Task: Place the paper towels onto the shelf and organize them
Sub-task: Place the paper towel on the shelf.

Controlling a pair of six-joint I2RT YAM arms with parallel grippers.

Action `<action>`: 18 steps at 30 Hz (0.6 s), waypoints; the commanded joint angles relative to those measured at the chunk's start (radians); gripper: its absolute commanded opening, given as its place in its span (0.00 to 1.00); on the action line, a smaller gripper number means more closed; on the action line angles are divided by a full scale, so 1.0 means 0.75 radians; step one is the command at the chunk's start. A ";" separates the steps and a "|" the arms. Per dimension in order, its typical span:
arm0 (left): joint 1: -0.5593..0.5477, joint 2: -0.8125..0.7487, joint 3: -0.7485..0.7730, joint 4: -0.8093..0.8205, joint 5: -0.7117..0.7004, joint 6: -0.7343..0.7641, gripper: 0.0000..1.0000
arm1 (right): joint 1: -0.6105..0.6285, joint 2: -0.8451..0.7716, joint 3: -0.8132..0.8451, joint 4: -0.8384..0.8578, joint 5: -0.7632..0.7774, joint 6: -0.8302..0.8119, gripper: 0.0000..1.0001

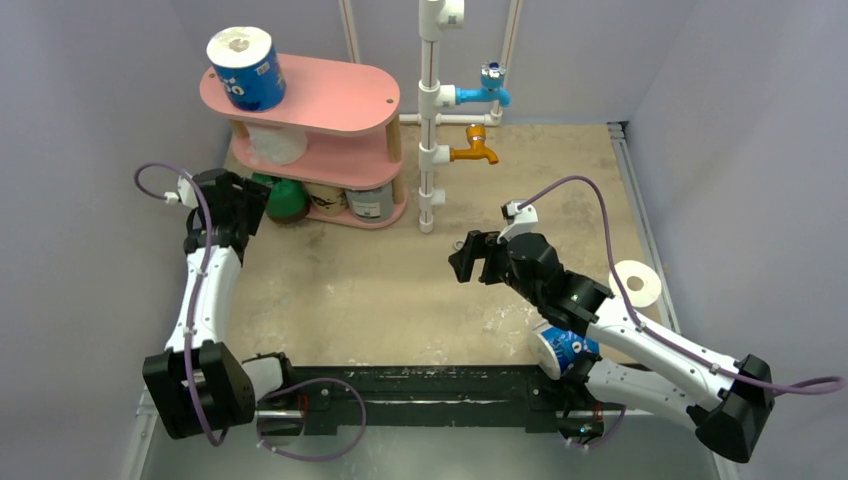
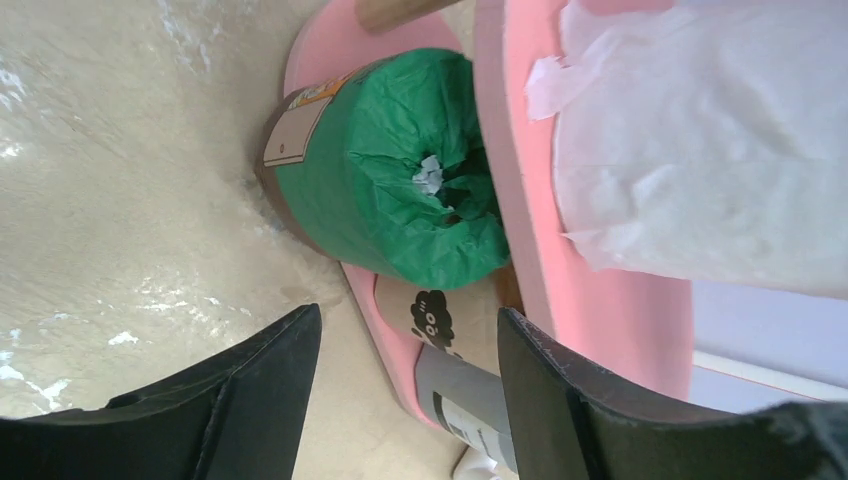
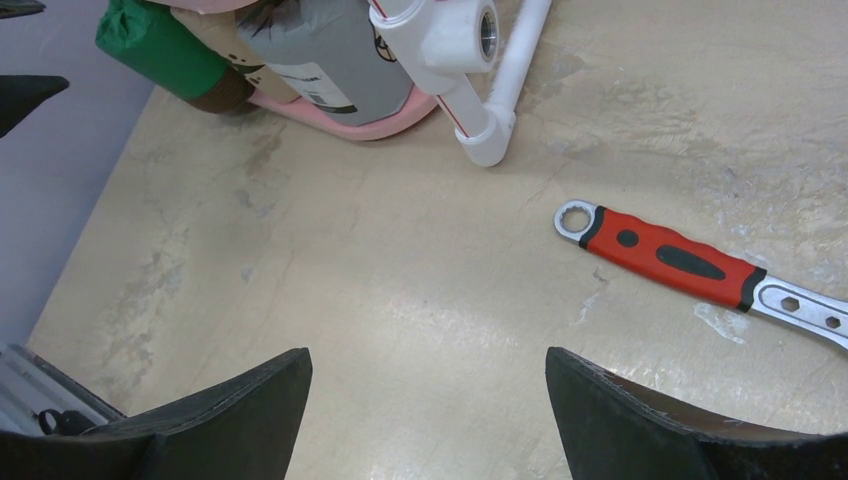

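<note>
Shelf: the pink three-tier shelf with oval boards and light wooden posts (image 1: 320, 95) stood in the upper left of the top view, at the far side of the beige desk (image 1: 380, 290).
Top board: a paper roll in a blue printed wrapper (image 1: 245, 68) stood upright at its left end.
Middle board: a bare white paper roll (image 1: 275, 143) lay at the left end.
Bottom board: a green-wrapped roll (image 1: 285, 198), a brown-wrapped roll (image 1: 325, 197) and a grey-wrapped roll (image 1: 372, 200) sat in a row, left to right; the green one was tilted and jutted past the board's front edge.
Left pincer: the left pincer (image 1: 240, 200) was released and empty, just left of the shelf's bottom tier. In the left wrist view its black fingers (image 2: 250, 390) filled the bottom of the frame, and the green roll sat above them, ahead of the tips and not between them.
Right pincer: the right pincer (image 1: 478, 257) was released and empty, at centre right of the top view, over bare desk and well apart from the shelf.
Loose rolls: another bare white roll (image 1: 637, 284) lay on the desk at the right edge, beside the right arm; a second blue printed roll (image 1: 562, 350) lay lower right, partly under that arm.
Wrench: a red-handled metal wrench (image 3: 680, 260) lay flat at the right of the right wrist view.
Pipe frame: a white pipe frame with blue and orange taps (image 1: 430, 110) stood just right of the shelf.
</note>
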 commanded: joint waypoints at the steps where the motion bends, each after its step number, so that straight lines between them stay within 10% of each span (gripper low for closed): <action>1: 0.036 -0.139 -0.010 -0.062 -0.055 0.004 0.63 | -0.005 -0.031 -0.003 0.038 -0.006 0.007 0.88; 5: 0.123 -0.197 -0.054 -0.178 -0.079 -0.096 0.48 | -0.005 -0.036 -0.002 0.040 -0.016 0.007 0.88; 11: 0.238 -0.069 -0.074 -0.237 0.017 -0.170 0.00 | -0.005 -0.035 -0.003 0.049 -0.027 0.009 0.88; 18: 0.236 0.167 -0.093 -0.053 0.136 -0.203 0.00 | -0.005 -0.024 0.001 0.048 -0.008 0.004 0.88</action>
